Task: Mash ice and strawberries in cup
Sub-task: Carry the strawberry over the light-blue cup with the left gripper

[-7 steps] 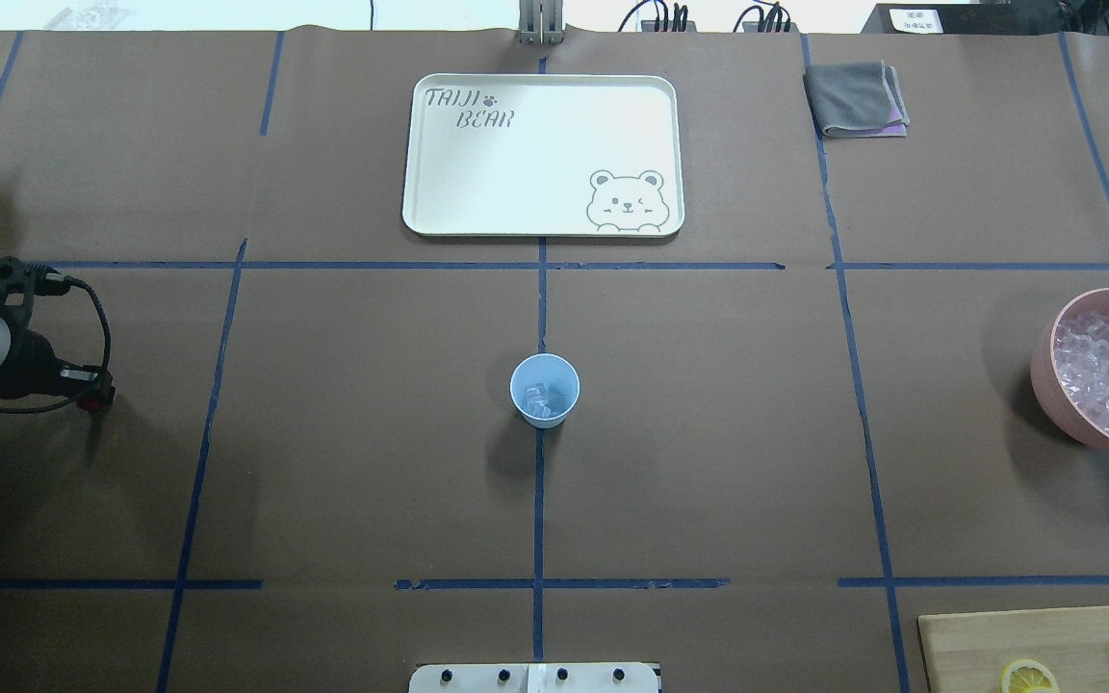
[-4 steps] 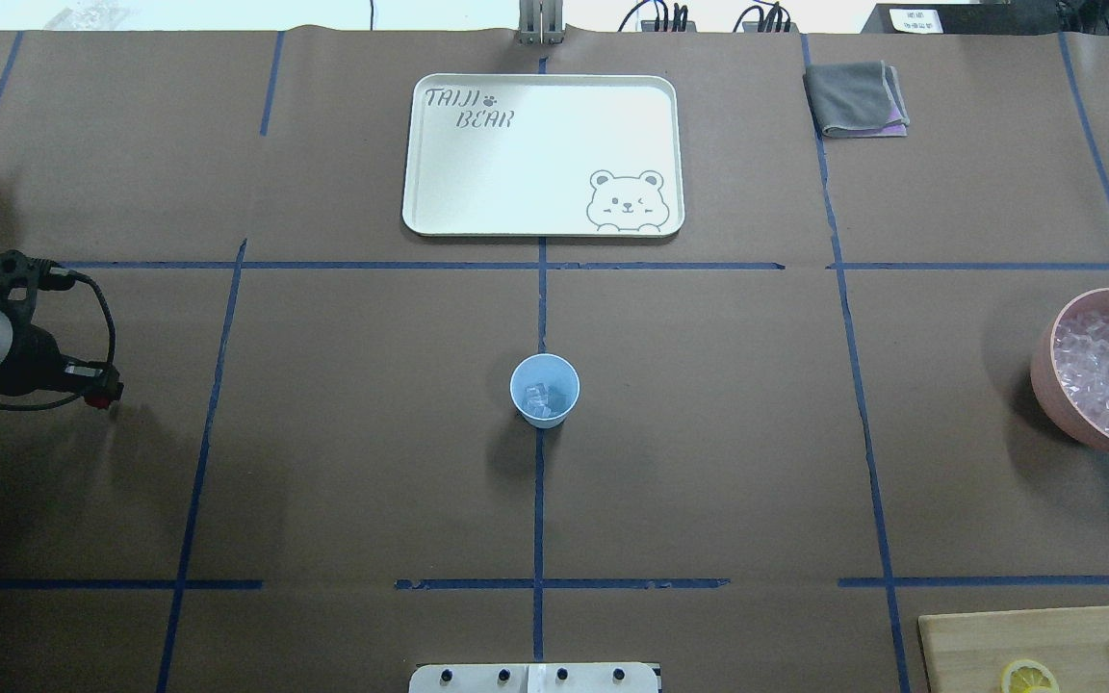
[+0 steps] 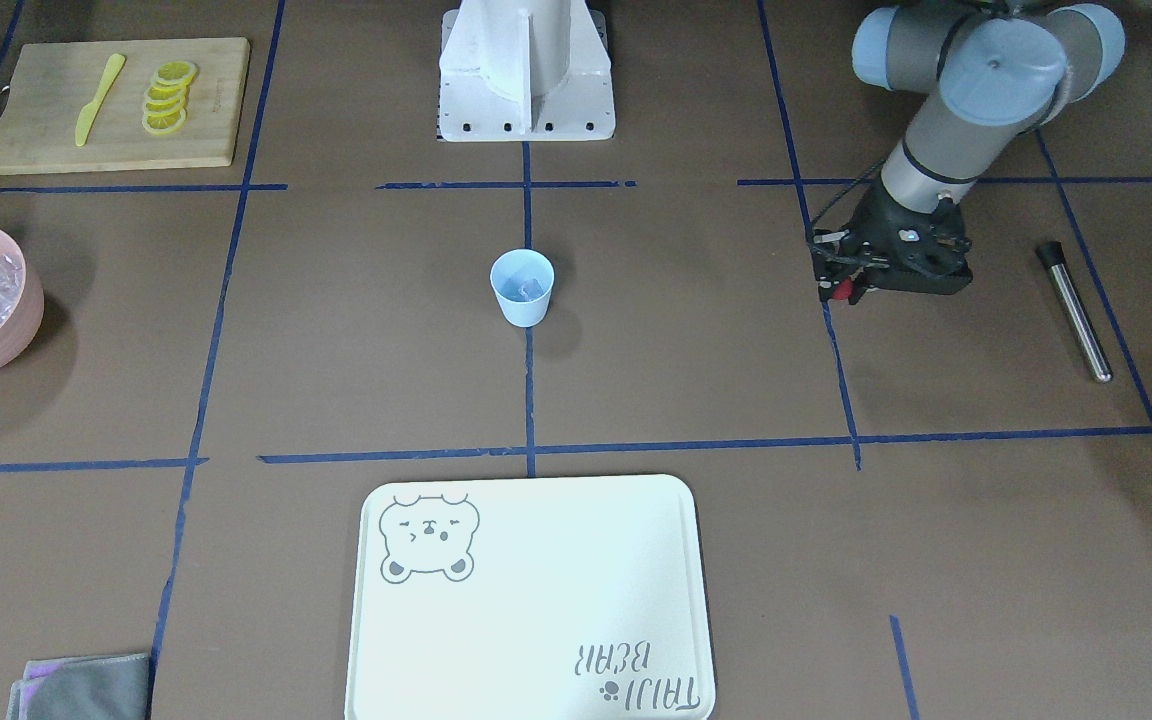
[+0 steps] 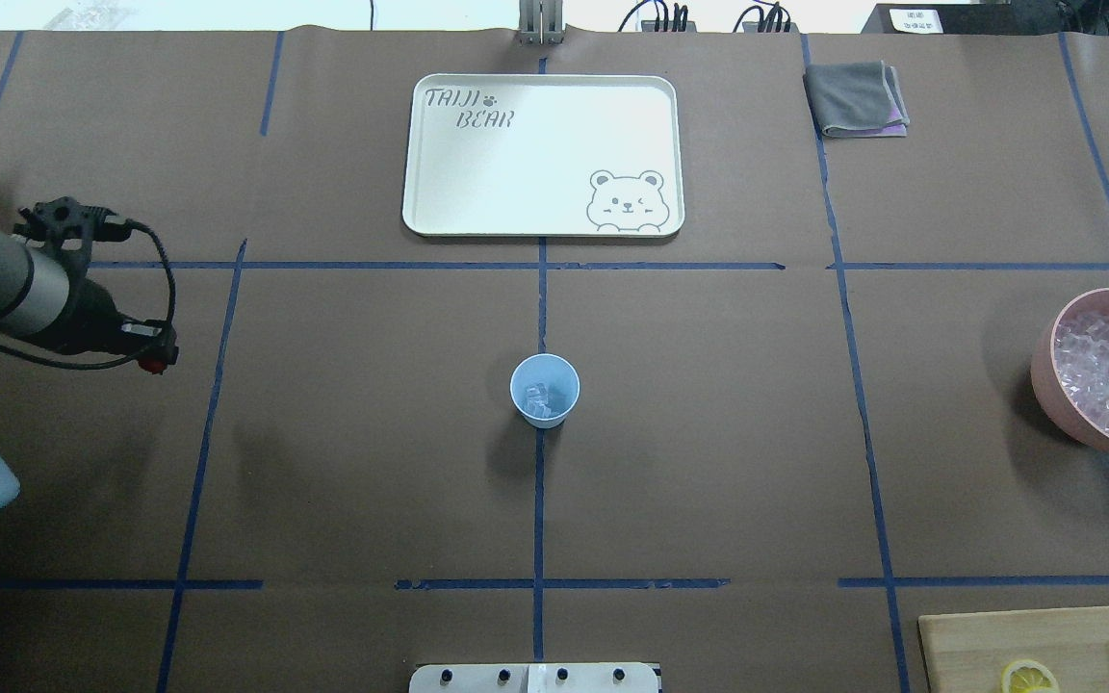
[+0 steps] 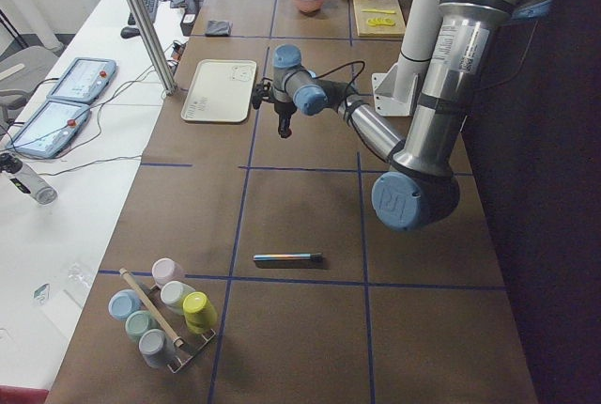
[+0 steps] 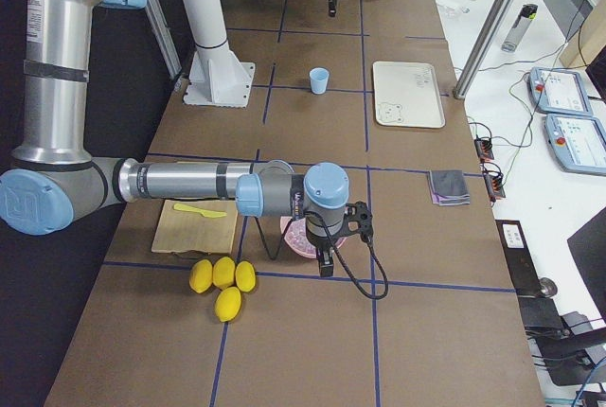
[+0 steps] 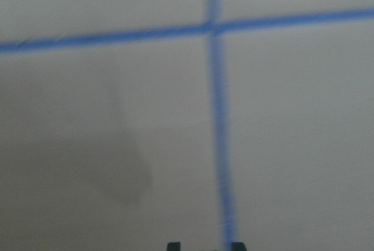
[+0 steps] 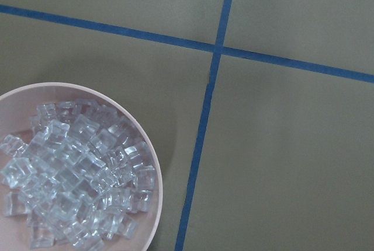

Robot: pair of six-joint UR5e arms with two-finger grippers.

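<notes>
Overhead exterior view, table (image 4: 709, 433) in brown paper with a blue tape grid.

1. Left pincer (image 7: 205, 246): points down over a tape crossing, clear of the table. Its two tips sit a little apart with a small red thing gripped between them.
2. Right pincer (image 6: 325, 268): hangs above the table at the rim of the pink bowl (image 4: 1045, 371). I cannot tell how far apart its tips are. Its wrist camera shows none of them, and the side view is too small.
3. Cup (image 4: 545, 390): light blue and upright on the centre tape line. It stands well apart from both pincers, to the right of the left one and to the left of the right one.
4. Ice (image 4: 540, 397): a few clear cubes in the bottom of the cup. A far larger heap fills the pink bowl, just below and beside the right pincer.
5. Metal rod (image 3: 1074, 310): lies flat on the table, near the left pincer, on the side away from the cup.
6. Tray (image 4: 410, 154): white with a bear print, beyond the cup and well apart from either pincer.
7. Grey cloth (image 4: 855, 96): folded at the far edge, right of the tray.
8. Cutting board (image 3: 216, 120): holds lemon slices (image 3: 166, 98) and a yellow knife (image 3: 98, 98), near the right pincer. Whole lemons (image 6: 222, 279) lie just beside the board.
</notes>
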